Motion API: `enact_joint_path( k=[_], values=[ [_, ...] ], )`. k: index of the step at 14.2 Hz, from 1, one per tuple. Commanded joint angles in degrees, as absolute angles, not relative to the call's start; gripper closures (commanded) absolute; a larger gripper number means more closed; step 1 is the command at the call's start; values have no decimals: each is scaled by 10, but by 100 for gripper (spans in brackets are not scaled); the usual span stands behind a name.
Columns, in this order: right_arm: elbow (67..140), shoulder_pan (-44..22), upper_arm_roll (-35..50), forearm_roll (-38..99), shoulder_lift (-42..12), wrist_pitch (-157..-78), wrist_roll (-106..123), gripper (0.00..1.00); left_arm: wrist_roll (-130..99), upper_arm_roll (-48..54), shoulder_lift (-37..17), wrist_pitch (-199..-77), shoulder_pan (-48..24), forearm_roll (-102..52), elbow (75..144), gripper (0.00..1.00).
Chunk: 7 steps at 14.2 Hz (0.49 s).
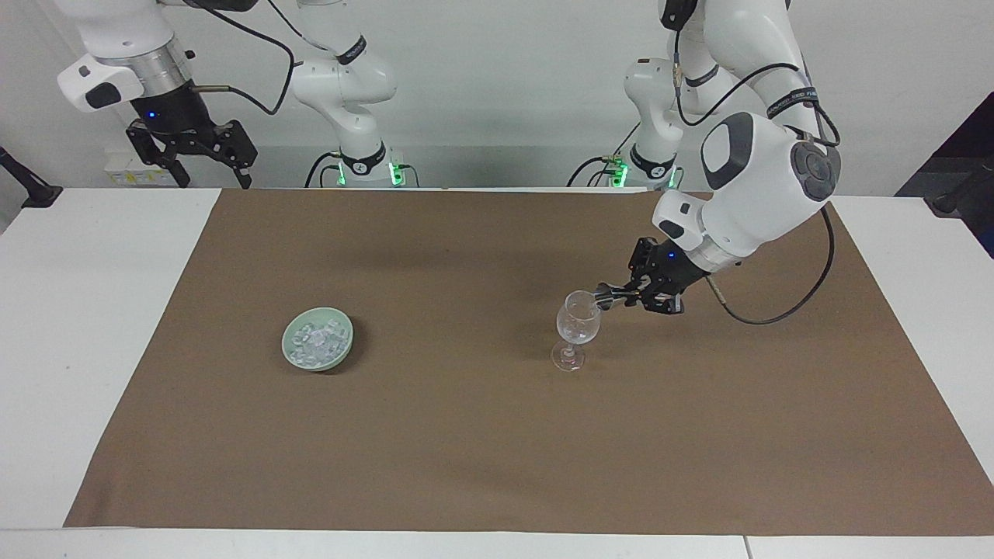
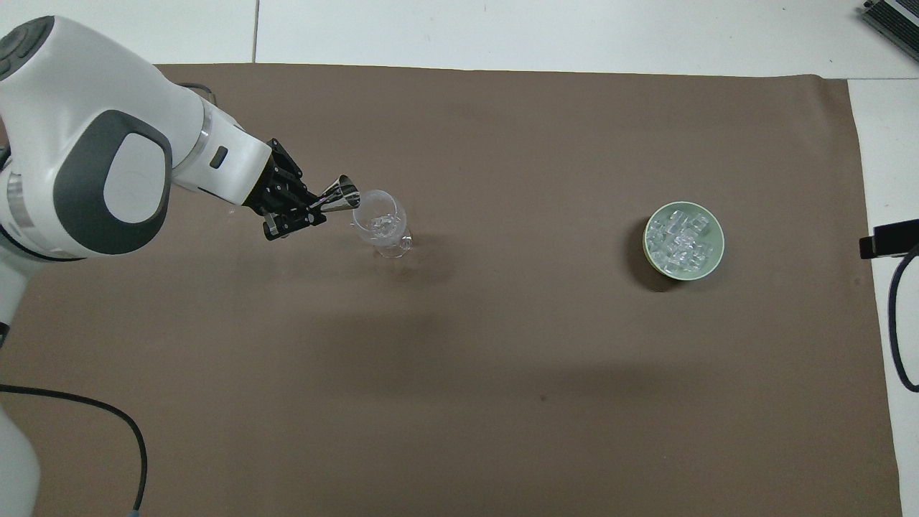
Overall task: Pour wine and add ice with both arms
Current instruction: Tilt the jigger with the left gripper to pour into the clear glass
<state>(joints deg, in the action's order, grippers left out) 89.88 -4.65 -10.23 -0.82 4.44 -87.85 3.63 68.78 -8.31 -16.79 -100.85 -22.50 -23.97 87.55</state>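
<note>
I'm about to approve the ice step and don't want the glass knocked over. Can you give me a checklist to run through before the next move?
1. Wine glass upright on the brown mat: ok.
2. Left gripper shut on the metal jigger, tipped at the glass rim: ok.
3. Jigger emptied: cannot tell.
4. Ice all in the green bowl, toward the right arm's end: ok.
5. Right gripper open, waiting high over the table edge, holding nothing: ok.
6. Mat between bowl and glass free of obstacles: ok.
</note>
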Motion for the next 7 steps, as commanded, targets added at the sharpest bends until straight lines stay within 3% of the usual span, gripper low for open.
enact_joint_path(
  k=[1, 7],
  values=[
    [903, -43, -99, 3, 52, -875, 25, 0, 662, -95, -163, -1006, -245, -220, 869, 100],
    [904, -43, -99, 3, 52, -875, 25, 0, 645, -97, -164, -1006, -264, -211, 866, 100]
  ],
)
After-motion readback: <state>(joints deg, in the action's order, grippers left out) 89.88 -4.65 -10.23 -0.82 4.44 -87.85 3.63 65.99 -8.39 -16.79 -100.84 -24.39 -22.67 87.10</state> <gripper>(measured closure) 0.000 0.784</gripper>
